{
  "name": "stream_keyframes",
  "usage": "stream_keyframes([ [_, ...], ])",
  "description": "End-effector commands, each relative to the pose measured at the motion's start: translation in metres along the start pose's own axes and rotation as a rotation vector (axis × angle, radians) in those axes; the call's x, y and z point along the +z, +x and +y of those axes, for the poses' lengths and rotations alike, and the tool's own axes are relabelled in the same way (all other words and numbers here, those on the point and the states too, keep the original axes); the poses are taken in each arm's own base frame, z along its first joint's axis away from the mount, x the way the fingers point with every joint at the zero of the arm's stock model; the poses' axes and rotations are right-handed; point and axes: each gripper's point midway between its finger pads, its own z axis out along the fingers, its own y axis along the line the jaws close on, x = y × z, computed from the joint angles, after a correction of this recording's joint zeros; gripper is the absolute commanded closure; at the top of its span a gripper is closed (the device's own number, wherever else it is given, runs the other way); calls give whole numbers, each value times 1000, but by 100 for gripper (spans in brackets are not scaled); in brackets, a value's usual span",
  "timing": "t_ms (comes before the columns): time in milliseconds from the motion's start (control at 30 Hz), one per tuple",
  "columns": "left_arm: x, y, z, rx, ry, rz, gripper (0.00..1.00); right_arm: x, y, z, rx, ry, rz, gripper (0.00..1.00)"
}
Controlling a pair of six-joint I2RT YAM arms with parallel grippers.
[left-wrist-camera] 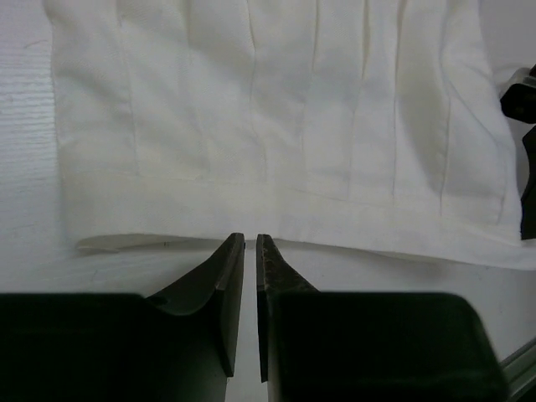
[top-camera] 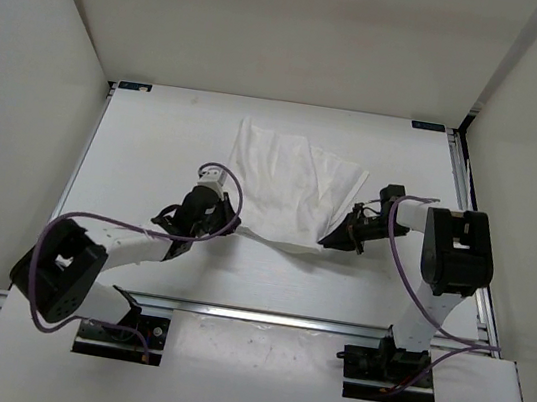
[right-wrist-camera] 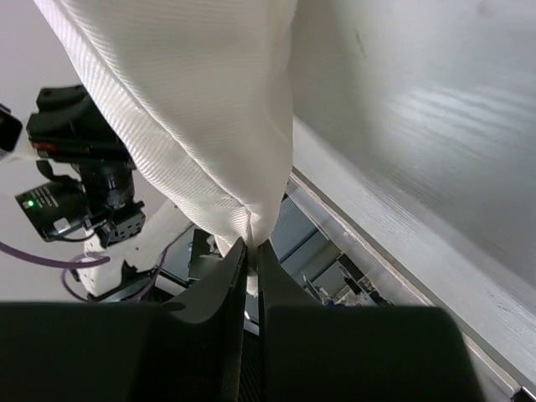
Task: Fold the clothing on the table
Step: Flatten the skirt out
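1. The clothing lies spread on the table, midway between the side edges and nearer the far edge.
2. The left gripper has its jaws a narrow slit apart, with nothing between them. Its tips are right at the garment's near hem.
3. The right gripper is pinched tight on the garment's near right corner, lifting it off the table.

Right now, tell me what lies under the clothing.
Only the table shows around the clothing, which lies on it. The right gripper pinches its near right corner. Anything beneath the spread fabric is hidden.
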Motion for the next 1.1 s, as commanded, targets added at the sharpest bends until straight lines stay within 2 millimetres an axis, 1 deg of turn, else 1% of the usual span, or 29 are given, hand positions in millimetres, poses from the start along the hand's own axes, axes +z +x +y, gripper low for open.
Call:
stream_keyframes([
  [0,-19,-5,2,-7,8,26,77,-8,-9,4,7,-10,-20,99],
  [33,-22,-5,4,-1,-2,33,78,-10,-12,5,5,-12,-28,100],
  [67,-26,-12,10,-9,-22,16,78,-11,-14,2,18,-10,-31,99],
  [100,-29,-22,9,-12,-32,-11,78,-11,-13,4,11,-11,-33,100],
  [133,-30,-28,11,-10,-44,-22,77,-12,-13,3,29,-6,-33,100],
  [167,-29,-29,23,-28,-86,-27,74,-14,-15,3,11,-8,-44,100],
  [200,-30,-42,26,-36,-103,-62,71,-13,-15,0,20,4,-44,100],
  [233,-29,-43,31,-37,-123,-64,67,-14,-16,0,19,1,-44,100],
  [267,-28,-51,36,-36,-153,-88,62,-17,-15,0,27,0,-48,100],
  [300,-26,-53,43,-38,-179,-93,55,-16,-16,1,28,2,-51,100],
  [333,-24,-50,48,-33,-191,-84,50,-16,-15,1,19,5,-52,100],
  [400,-21,-53,60,-59,-223,-95,40,-15,-13,0,20,5,-49,100],
  [433,-20,-53,62,-80,-227,-94,39,-16,-16,1,13,9,-57,100],
  [467,-17,-50,64,-101,-219,-84,38,-15,-13,0,13,11,-52,100],
  [500,-14,-48,66,-118,-215,-79,38,-16,-13,4,14,1,-50,100],
  [533,-12,-39,71,-127,-224,-52,38,-13,-12,5,4,5,-46,100],
  [567,-11,-38,73,-136,-229,-53,39,-14,-13,5,7,0,-51,100],
  [600,-8,-34,77,-145,-234,-37,39,-16,-14,8,-3,-7,-56,100],
  [633,-5,-27,78,-161,-233,-14,39,-14,-11,6,-7,0,-52,100],
  [667,-3,-21,81,-197,-222,2,39,-17,-12,8,-2,-14,-58,100],
  [700,-2,-22,85,-248,-215,-1,40,-18,-12,8,-1,-17,-62,100],
  [733,0,-14,88,-264,-216,19,40,-17,-11,9,-11,-12,-64,100],
  [767,1,-6,95,-305,-223,32,41,-19,-11,8,-5,-19,-67,100],
  [800,2,-7,95,-331,-201,36,42,-22,-10,7,-5,-22,-76,100],
  [867,5,1,99,-376,-195,66,44,-25,-9,6,-6,-21,-84,100],
  [967,8,6,93,-427,-157,97,44,-29,-8,4,3,-26,-100,100],
  [1000,9,4,91,-452,-146,90,44,-29,-8,3,13,-26,-100,100],
  [1033,10,9,89,-468,-136,114,45,-30,-10,3,10,-28,-106,100],
  [1067,13,13,84,-470,-121,138,45,-30,-7,4,11,-32,-104,100],
])
